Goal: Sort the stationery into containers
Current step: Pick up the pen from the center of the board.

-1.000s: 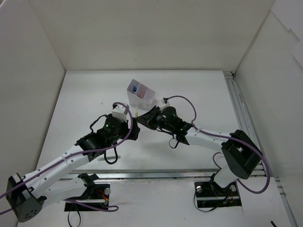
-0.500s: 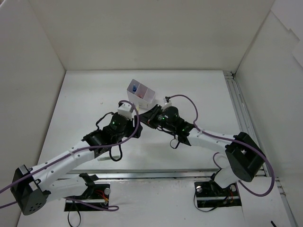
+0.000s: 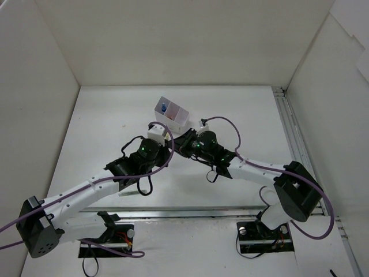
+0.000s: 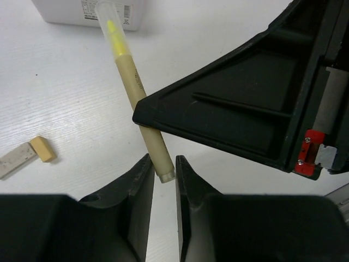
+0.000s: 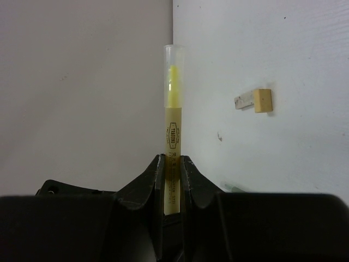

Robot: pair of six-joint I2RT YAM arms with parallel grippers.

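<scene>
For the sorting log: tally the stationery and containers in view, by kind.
Yellow highlighter: 1
Tan eraser: 1
Blue item in the box: 1
Pink item in the box: 1
Compartment box: 1
Total: 5
Not counted: a faint green sliver on the table, too small to identify.

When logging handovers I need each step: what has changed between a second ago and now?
The left arm reached to the right toward the pen, and the left fingers closed on the free end of the pen. The right fingers kept their grip on the pen; the box stayed put.
</scene>
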